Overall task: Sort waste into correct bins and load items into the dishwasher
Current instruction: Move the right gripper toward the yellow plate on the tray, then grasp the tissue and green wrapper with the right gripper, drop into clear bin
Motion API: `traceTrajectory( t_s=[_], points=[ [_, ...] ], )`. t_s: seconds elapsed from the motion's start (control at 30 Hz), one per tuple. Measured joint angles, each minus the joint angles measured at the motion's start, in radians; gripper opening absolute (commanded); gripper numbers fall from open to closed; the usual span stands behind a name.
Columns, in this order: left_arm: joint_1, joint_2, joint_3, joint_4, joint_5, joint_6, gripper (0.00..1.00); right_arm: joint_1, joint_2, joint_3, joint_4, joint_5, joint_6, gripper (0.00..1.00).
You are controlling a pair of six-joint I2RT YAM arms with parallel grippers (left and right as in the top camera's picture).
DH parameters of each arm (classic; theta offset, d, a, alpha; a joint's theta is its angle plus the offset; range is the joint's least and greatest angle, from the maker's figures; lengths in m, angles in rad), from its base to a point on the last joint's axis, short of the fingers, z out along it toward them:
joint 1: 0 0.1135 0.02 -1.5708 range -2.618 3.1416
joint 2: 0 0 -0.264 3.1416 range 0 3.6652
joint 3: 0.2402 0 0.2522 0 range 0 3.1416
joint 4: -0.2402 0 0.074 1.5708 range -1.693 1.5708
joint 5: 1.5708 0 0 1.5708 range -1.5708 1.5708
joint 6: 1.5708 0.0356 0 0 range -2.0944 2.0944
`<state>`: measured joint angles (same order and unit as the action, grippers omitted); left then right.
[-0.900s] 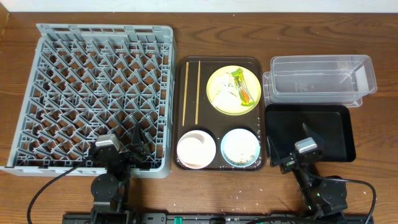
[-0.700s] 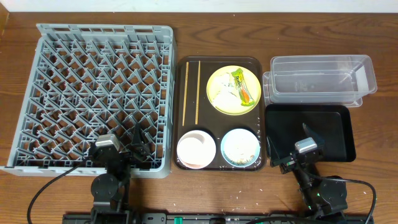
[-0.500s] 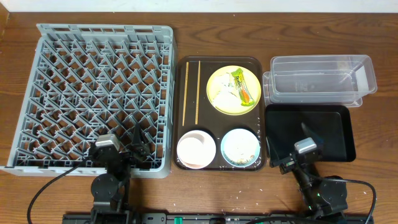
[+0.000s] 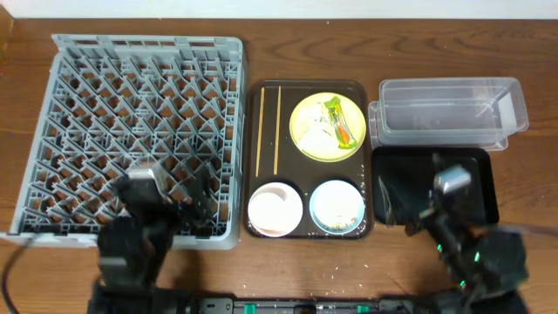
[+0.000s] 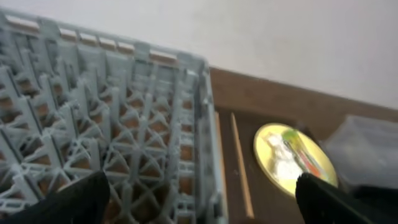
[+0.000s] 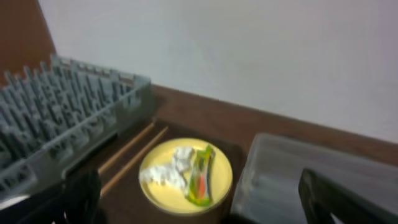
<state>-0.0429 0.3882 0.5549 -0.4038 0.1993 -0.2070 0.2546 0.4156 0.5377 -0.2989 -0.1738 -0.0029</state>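
Observation:
The grey dish rack (image 4: 148, 113) fills the left. A yellow plate (image 4: 327, 126) holds a snack wrapper (image 4: 340, 120) and crumpled white paper (image 4: 314, 133). Two chopsticks (image 4: 268, 131) lie left of it. Nearer are a pinkish-white bowl (image 4: 275, 209) and a light blue bowl (image 4: 336, 208) with rice; I cannot tell a separate cup. The clear tub (image 4: 449, 113) and black tray (image 4: 475, 174) are at the right. My left gripper (image 4: 197, 202) (image 5: 205, 202) is open over the rack's near edge. My right gripper (image 4: 417, 209) (image 6: 208, 202) is open and empty over the black tray, and the plate (image 6: 186, 177) shows in its view.
The plate, bowls and chopsticks all sit on a dark brown serving tray (image 4: 253, 157) between the rack and the bins. A white wall stands behind the table. A few white grains lie on the wood near the front edge (image 4: 336, 272).
Both arms have started to move and are blurred. The right wrist has shifted right and away from the front edge; the left wrist has shifted slightly left. Nothing on the table moved.

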Motion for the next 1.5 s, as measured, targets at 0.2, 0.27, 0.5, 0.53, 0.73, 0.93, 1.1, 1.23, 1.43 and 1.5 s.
traceTrajectory(
  t_s=[0.2,0.27,0.5,0.53,0.73,0.93,1.1,1.23,1.43,1.5],
  points=[
    [0.000,0.384,0.419,-0.373,0.118,-0.003,0.96,0.000,0.501,0.475,-0.350,-0.079,0.011,0.99],
    [0.000,0.469,0.508,-0.445,0.139,-0.003,0.96,0.000,0.632,0.600,-0.444,-0.100,0.023,0.99],
    [0.000,0.589,0.576,-0.494,0.169,-0.003,0.96,0.013,1.038,0.825,-0.372,-0.281,0.088,0.93],
    [0.000,0.598,0.576,-0.497,0.169,-0.003,0.96,0.016,1.047,0.825,-0.371,-0.280,0.091,0.93],
    [0.000,0.629,0.576,-0.499,0.169,-0.003,0.96,0.187,1.311,0.829,-0.286,-0.018,0.161,0.73],
    [0.000,0.650,0.576,-0.500,0.169,-0.003,0.96,0.266,1.568,0.829,-0.127,0.186,0.215,0.78],
    [0.000,0.654,0.576,-0.501,0.169,-0.003,0.96,0.264,1.677,0.831,-0.082,0.253,0.241,0.01],
    [0.000,0.654,0.576,-0.501,0.169,-0.003,0.96,0.264,1.674,0.840,-0.103,0.235,0.256,0.01],
    [0.000,0.655,0.576,-0.501,0.170,-0.003,0.96,0.213,1.491,0.834,-0.186,0.199,0.325,0.01],
    [0.000,0.655,0.576,-0.501,0.170,-0.003,0.96,0.165,1.407,0.836,-0.196,0.219,0.354,0.01]
  ],
)
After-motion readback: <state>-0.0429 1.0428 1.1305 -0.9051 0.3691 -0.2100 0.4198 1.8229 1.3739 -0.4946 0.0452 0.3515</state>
